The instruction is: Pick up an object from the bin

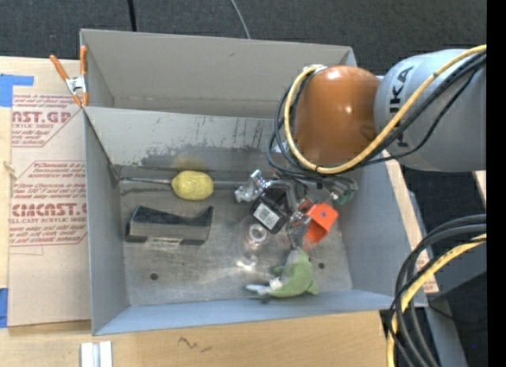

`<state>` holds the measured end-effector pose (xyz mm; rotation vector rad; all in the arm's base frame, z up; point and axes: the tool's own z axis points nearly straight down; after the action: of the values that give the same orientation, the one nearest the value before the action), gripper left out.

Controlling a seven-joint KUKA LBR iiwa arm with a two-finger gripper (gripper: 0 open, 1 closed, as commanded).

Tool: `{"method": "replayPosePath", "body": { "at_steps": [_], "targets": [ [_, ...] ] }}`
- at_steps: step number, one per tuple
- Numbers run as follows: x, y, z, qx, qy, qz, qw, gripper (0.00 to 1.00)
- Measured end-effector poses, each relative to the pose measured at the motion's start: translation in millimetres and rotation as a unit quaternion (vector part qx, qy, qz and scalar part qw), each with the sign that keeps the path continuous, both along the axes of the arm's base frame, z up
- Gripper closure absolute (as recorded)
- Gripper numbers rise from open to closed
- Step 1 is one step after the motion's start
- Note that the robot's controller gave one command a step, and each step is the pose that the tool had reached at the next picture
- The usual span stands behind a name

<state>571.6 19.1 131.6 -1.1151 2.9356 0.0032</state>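
Observation:
My gripper [273,206] hangs low over the right half of the bin, under the arm's orange dome. Directly below it, toward the bin's front, lies a clear plastic piece [253,240] on the floor. A green soft toy [294,278] lies by the front wall, a little in front of the gripper. A small orange piece [321,221] sits at the gripper's right side; I cannot tell whether it is loose or touching the gripper.
A yellow lemon-shaped thing [192,185] lies left of the gripper, near the back wall. A black oblong object [169,225] rests on the left part of the floor. The arm and its cables cover the bin's right rear corner.

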Motion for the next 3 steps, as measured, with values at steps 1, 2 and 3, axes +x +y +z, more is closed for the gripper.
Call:
{"method": "replayPosePath", "body": {
  "at_steps": [1, 2, 3],
  "targets": [
    [0.0, 0, 0, 0.0, 0.0001, 0.0, 1.0, 1.0],
    [-0.3, 0, 1, 0.0, 0.0002, 0.0, 1.0, 1.0],
    [-1.1, 7, 40, 0.0, -0.0022, -0.015, 0.9999, 1.0]
  ]
}}
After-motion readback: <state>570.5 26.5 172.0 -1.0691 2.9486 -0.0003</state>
